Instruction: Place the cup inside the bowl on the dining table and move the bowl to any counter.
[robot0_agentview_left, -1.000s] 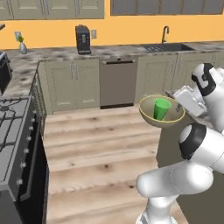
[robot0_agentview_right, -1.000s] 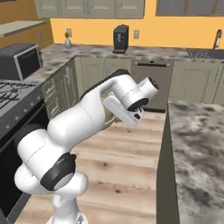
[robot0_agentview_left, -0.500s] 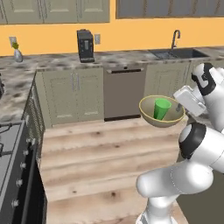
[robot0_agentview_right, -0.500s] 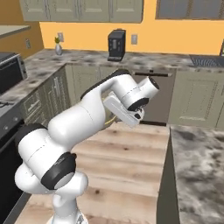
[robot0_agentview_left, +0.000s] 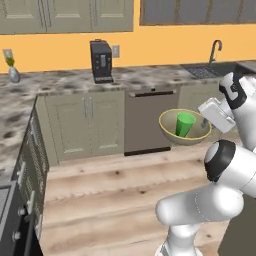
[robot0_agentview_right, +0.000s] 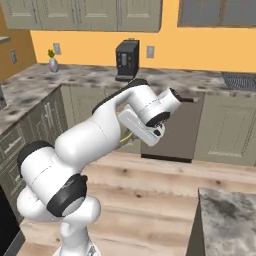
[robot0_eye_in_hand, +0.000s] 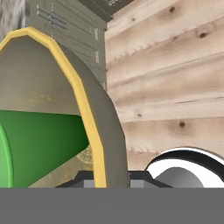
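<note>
place: home kitchen | cues: coffee machine (robot0_agentview_left: 101, 61), dishwasher (robot0_agentview_left: 149, 120), sink faucet (robot0_agentview_left: 215, 50), counter (robot0_agentview_left: 65, 82)

Bowl (robot0_agentview_left: 172, 132) is held in the air above the wooden floor (robot0_agentview_left: 110, 190), in front of the dishwasher (robot0_agentview_left: 145, 120), with its rim at the fingers (robot0_eye_in_hand: 140, 177). Cup (robot0_agentview_left: 184, 124) stands inside the bowl, leaning slightly. Behind, the tabletop (robot0_agentview_left: 70, 82) runs along the back wall over cabinet doors (robot0_agentview_left: 82, 125); on it a coffee machine (robot0_agentview_left: 101, 61) left of the dishwasher, a small vase (robot0_agentview_left: 13, 73) far left, the sink faucet (robot0_agentview_left: 215, 50) far right. A second tabletop corner (robot0_agentview_right: 227, 215) lies at lower right of the right base view.
</note>
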